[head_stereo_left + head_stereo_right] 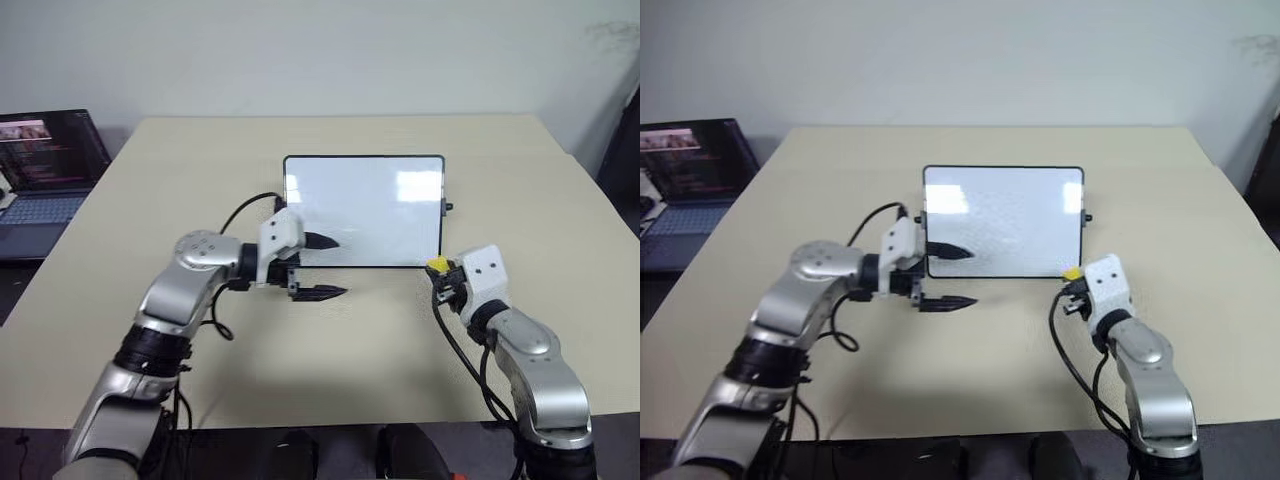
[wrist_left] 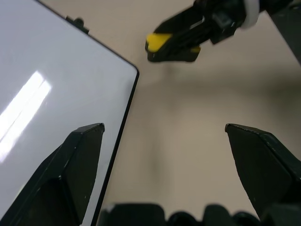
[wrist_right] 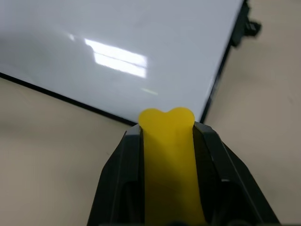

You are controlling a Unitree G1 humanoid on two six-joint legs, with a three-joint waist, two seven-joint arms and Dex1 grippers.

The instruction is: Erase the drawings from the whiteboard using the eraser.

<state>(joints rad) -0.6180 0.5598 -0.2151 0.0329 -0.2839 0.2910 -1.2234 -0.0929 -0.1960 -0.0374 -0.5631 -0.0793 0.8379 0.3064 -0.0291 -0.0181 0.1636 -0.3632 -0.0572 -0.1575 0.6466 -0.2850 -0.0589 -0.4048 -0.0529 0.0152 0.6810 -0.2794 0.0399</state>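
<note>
**Eraser pinched beside a blank whiteboard**

While the whiteboard [image 1: 363,210] stands upright near the middle of the beige surface [image 1: 330,340], its glossy white face shows only light reflections and no marker marks that can be made out. A thin black frame runs around it, and a small black knob sticks out from its right edge.

The right gripper [image 3: 167,136] is pressed together on the eraser [image 3: 168,160], pinching the yellow block between its two black fingers so that the rounded yellow end pokes out past the fingertips. In the head views the eraser sits just off the board's lower right corner, above the bare surface and not touching the board. The left wrist view shows the same yellow block held clear of the surface, with a faint shadow beneath it.

The left gripper [image 1: 322,266] is spread wide, pointing to the right along the board's lower edge. One finger [image 1: 320,240] is in front of the board's lower left part; the other is over the bare surface just in front of the frame. It holds nothing.

A laptop [image 1: 45,170] with a lit screen stands open at the far left, off the surface.
</note>
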